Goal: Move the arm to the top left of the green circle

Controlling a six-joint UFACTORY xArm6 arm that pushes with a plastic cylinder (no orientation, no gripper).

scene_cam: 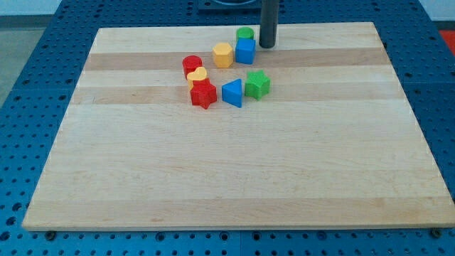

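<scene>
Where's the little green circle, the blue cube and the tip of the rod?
small green circle block [245, 33]: camera view, its top face.
blue cube block [245, 51]: camera view, its front face.
my tip [266, 45]: camera view, the dark rod's very end.

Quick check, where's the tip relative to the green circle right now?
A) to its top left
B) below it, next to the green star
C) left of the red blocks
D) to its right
D: my tip sits just off the view's right of the green circle, beside the blue cube.
</scene>
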